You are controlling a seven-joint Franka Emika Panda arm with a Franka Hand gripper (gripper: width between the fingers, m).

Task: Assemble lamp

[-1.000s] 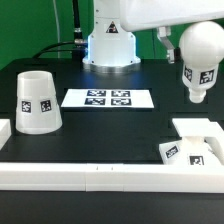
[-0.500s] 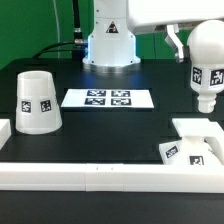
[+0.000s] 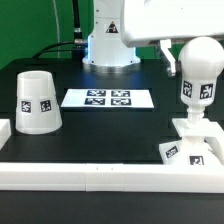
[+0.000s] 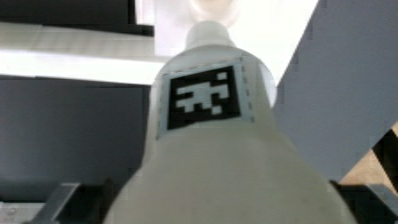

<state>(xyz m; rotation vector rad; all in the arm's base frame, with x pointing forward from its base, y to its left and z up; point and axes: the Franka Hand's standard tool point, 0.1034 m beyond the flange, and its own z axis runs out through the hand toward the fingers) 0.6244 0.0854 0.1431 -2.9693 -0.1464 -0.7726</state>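
The white bulb (image 3: 199,80) hangs upright with its neck down, its tip touching or just above the flat square base (image 3: 199,133) at the exterior view's right. My gripper (image 3: 185,45) is shut on the bulb's rounded top; its fingers are mostly hidden behind the bulb. In the wrist view the bulb (image 4: 210,150) fills the picture, its tag facing the camera, with the base (image 4: 107,50) beyond its neck. The tapered shade (image 3: 35,101) stands mouth down at the exterior view's left, far from the gripper.
The marker board (image 3: 108,99) lies flat in the middle of the black table. A long white border rail (image 3: 100,174) runs along the front edge. A small tagged white block (image 3: 175,152) sits by the base. The robot's pedestal (image 3: 110,45) stands behind.
The bulb in my gripper has moved down, from higher above the base to just above it, neck close to the base.
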